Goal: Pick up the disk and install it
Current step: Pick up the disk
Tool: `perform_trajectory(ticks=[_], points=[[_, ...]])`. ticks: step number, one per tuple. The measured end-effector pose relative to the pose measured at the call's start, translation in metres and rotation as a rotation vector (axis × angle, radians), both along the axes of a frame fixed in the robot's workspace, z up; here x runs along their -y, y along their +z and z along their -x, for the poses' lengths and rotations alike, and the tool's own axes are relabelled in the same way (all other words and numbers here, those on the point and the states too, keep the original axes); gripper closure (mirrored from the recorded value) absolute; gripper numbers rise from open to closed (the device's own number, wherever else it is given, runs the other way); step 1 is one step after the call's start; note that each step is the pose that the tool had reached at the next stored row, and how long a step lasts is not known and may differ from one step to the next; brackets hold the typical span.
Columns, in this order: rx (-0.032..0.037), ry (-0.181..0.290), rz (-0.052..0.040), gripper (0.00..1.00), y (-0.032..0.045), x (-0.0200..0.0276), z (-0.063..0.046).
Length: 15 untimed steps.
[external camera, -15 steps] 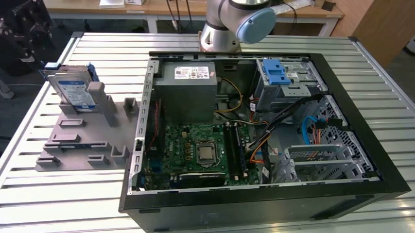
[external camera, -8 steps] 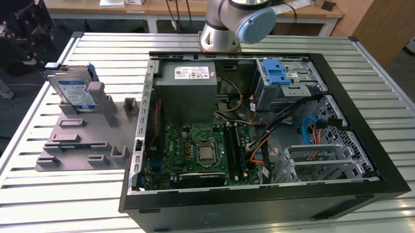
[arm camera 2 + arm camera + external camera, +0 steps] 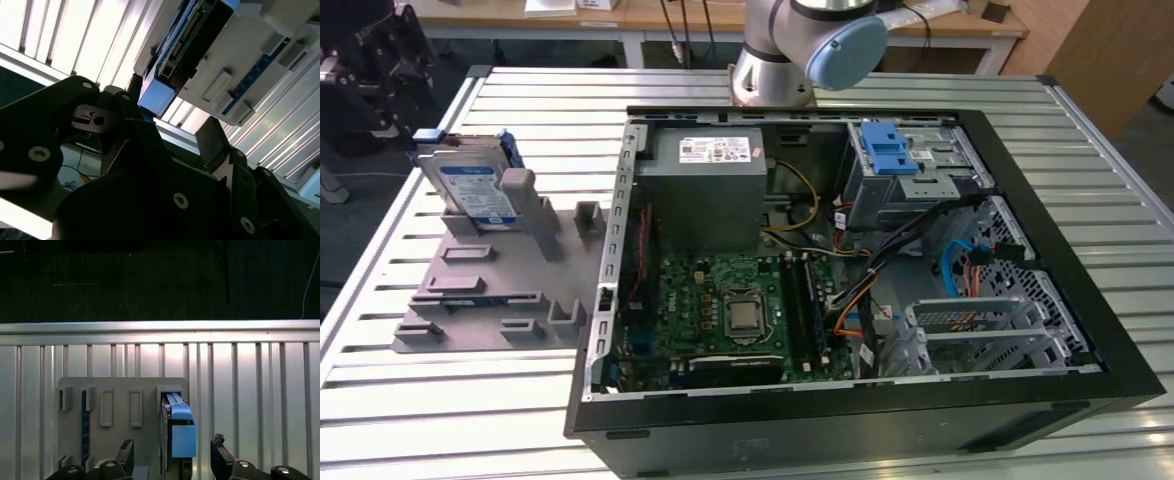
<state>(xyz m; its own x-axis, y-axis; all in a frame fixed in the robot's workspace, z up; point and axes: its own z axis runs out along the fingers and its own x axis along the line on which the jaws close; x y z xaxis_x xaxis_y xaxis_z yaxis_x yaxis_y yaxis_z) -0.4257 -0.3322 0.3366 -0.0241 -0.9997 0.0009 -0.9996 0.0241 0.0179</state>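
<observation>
One disk, exterior view: the flat rectangular silver hard drive with a blue-and-white label and blue plastic rails (image 3: 470, 188) stands on edge in a slot of the grey plastic holder plate (image 3: 474, 300). It is at about nine o'clock from the open black computer case (image 3: 854, 435), well apart from it.
Room, exterior view: the ribbed aluminium table (image 3: 440, 400) lies bare beside the holder. Inside the case, cables crowd the metal bays toward three o'clock. The base of the grey robot arm (image 3: 781, 60) stands at twelve o'clock.
Gripper, first wrist view: the black two-finger gripper (image 3: 171, 452) hangs over the disk (image 3: 177, 425). Its fingers (image 3: 126, 452) are spread wide and hold nothing, one to each side of the drive's thin edge and apart from it.
Edges, first wrist view: the slot walls hug the drive. The neighbouring grey posts stand near the finger on that side, so its room looks tighter.
Handling, second wrist view: the disk (image 3: 200, 30) shows its dark board face and a blue rail corner. I judge it stiff, dense and smooth-faced, with a fragile board and connector.
Hold: best taken across the two flat faces at the free end, lifting straight out of the slot.
</observation>
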Motion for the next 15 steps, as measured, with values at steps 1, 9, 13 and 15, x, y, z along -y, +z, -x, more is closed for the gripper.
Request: perform_trajectory(ticks=[1, 9, 13, 15], points=[[0.0001, 0.0, -0.0001, 0.29, -0.0008, 0.0, 0.0], [0.002, 0.0, 0.0, 0.29, -0.0094, 0.0, 0.002], [0.0027, 0.0, -0.001, 0.29, -0.0154, 0.0, 0.003], [0.0035, 0.0, -0.0028, 0.29, -0.0188, -0.0001, 0.003]])
